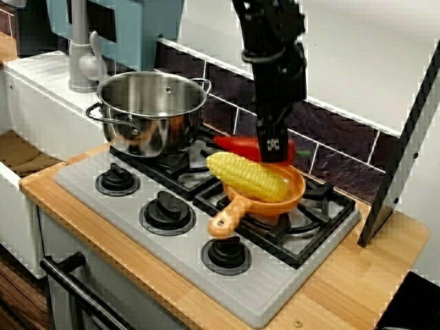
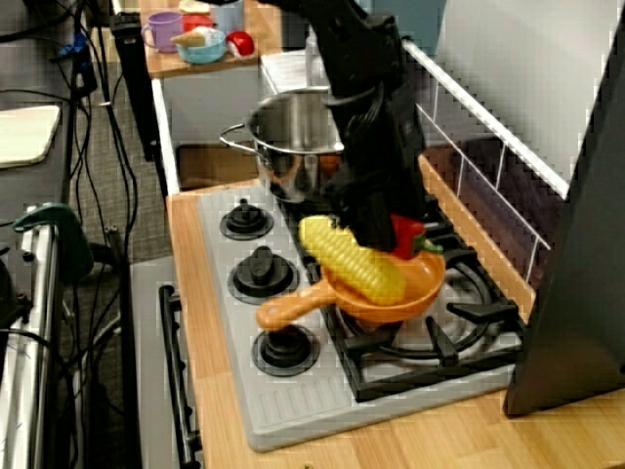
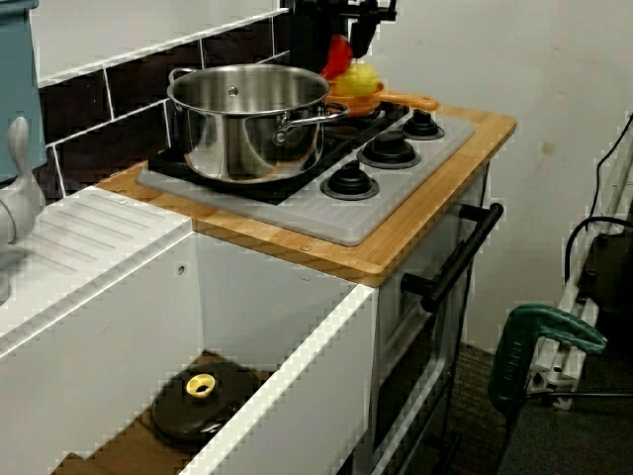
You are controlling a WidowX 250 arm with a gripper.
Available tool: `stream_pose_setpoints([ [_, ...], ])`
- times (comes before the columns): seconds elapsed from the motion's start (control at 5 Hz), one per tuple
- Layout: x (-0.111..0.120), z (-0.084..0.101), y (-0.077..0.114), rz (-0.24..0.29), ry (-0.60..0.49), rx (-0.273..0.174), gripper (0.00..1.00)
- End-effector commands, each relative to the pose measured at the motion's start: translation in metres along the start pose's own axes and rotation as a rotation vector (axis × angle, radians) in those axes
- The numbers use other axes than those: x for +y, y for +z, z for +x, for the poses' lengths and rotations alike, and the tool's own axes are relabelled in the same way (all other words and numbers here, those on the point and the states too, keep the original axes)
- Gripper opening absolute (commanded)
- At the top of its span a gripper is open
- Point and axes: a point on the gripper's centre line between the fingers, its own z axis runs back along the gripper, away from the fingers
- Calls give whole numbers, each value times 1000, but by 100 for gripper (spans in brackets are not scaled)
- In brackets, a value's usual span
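Where the wooden table (image 1: pixel 357 275) carries a grey stove (image 1: pixel 271 285), a steel pot (image 1: pixel 152 113) stands left of an orange pan (image 1: pixel 271 206) holding corn (image 1: pixel 246 177); the jaws are closed on a red pepper (image 1: pixel 235 145) just above the pan's far rim.

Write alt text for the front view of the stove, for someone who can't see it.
A black gripper reaches down onto a red pepper at the back rim of an orange pan holding a yellow corn cob, on a grey stove. A steel pot stands on the next burner.
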Motion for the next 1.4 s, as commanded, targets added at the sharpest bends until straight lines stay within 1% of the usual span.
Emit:
stream_pose_setpoints([
  [0.0,-3,-1,-3,25,0,-6,0],
  [0.2,-2,-3,-8,21,13,11,0],
  [0.4,0,-3,-9,29,13,20,99],
  [0.8,4,-7,-5,19,10,26,100],
  [1.2,7,-13,9,11,22,17,100],
])
